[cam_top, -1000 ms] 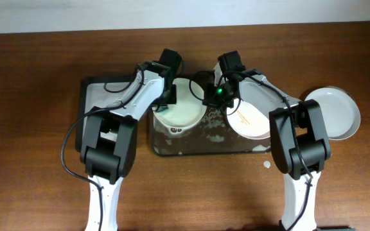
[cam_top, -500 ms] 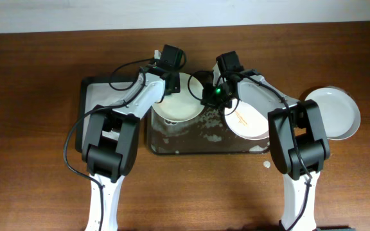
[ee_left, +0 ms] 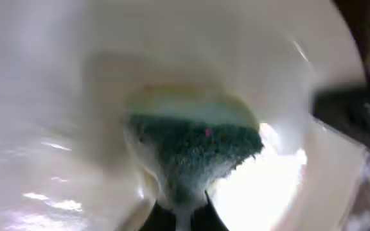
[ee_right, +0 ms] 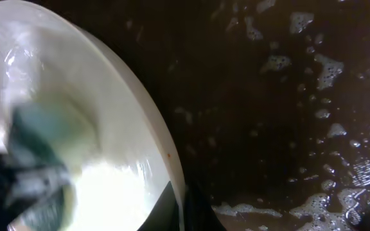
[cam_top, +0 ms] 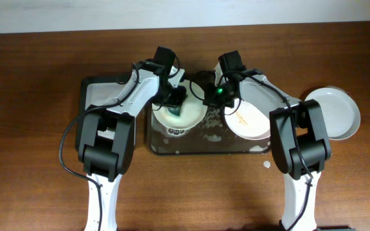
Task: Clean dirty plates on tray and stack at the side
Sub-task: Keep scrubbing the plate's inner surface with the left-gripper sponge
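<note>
- Three plates are in your view: the left plate (cam_top: 190,119) sits at the left end of the tray (cam_top: 204,147).
- Your left gripper (cam_top: 175,101) is clamped on a green sponge (ee_left: 194,151), pressed into that plate.
- Your right gripper (cam_top: 208,97) pinches its rim.
- The streaked plate (cam_top: 249,120) lies on the tray, and the third plate (cam_top: 340,112) rests on the table (cam_top: 31,160) just beside it.

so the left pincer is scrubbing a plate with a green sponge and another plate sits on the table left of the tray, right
Not quite: the lone plate sits on the table to the right of the tray, not the left, as the overhead view shows. The left pincer does press a green sponge on the other plate.
</note>
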Controlling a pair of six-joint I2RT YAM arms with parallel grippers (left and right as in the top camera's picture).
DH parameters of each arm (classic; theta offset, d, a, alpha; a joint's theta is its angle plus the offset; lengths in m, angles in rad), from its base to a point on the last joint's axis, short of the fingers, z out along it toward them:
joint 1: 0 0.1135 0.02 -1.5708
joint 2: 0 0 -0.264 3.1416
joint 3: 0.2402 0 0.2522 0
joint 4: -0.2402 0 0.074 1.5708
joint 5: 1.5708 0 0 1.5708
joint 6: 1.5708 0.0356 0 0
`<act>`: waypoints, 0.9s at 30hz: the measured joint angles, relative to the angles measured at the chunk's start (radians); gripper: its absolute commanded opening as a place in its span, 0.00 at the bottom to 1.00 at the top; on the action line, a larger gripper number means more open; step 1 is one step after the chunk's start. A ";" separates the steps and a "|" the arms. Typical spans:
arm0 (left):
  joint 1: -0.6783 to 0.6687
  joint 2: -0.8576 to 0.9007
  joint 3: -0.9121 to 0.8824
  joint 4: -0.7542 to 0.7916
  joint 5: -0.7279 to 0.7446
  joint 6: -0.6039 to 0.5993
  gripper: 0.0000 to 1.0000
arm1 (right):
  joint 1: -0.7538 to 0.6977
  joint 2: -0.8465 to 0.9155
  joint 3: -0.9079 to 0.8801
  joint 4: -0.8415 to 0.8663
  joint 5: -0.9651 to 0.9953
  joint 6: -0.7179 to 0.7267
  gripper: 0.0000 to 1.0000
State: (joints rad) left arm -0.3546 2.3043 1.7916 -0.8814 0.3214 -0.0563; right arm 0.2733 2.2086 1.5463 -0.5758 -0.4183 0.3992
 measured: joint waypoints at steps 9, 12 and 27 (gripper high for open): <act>-0.008 0.000 -0.014 -0.027 0.079 0.126 0.01 | 0.000 0.000 0.000 -0.002 0.001 -0.010 0.04; -0.009 0.000 -0.014 -0.011 0.050 0.117 0.01 | 0.000 0.000 0.000 -0.002 0.002 -0.007 0.04; -0.056 -0.010 -0.008 0.038 -0.612 -0.176 0.01 | 0.000 0.000 0.000 -0.001 0.002 -0.005 0.04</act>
State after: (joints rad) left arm -0.4107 2.2948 1.7840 -0.8433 -0.2905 -0.2325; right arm 0.2737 2.2086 1.5463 -0.5766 -0.4164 0.3943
